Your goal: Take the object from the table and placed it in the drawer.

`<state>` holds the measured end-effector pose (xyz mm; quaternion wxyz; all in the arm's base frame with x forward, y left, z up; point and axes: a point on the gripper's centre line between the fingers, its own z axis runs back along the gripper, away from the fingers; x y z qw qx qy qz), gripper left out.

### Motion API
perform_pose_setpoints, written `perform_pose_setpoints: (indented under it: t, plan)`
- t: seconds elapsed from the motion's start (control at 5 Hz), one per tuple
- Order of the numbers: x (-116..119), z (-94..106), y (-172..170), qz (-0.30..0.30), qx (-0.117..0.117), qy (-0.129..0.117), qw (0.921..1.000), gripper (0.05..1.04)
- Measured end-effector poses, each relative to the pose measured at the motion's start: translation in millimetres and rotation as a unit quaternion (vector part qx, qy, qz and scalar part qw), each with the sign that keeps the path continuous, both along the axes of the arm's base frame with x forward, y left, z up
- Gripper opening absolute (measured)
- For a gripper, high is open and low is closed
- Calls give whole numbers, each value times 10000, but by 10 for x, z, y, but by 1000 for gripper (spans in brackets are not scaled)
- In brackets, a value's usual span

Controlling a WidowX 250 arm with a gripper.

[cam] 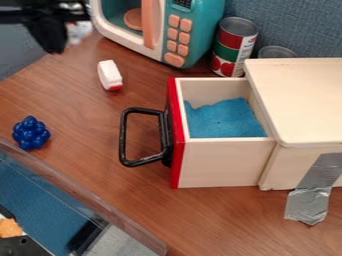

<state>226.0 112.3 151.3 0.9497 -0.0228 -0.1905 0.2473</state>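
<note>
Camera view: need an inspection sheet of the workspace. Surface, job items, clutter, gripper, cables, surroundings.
Surface: wood-look table; no spill seen.
Drawer: pulled out of its box, black handle facing left in view; blue material inside.
Loose items: blue cluster and white-and-red piece, both on the table; which one is the object, cannot tell.
Clutter: toy microwave, red-and-green can, second can partly hidden behind the box.
Gripper: upper left, blurred, holding a white object.
Cables: nothing seen.
Surroundings: grey tape from box to table; clear-walled bin lower left; blue-grey backing behind.
</note>
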Motion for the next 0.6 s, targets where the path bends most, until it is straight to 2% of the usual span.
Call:
perform_pose_setpoints:
  t: [0.4,0.6]
  plan:
    - [-264,96,-845,-1151,73,-269,9930,49]
    - [-273,0,-1029,-1390,-29,-154,9902,49]
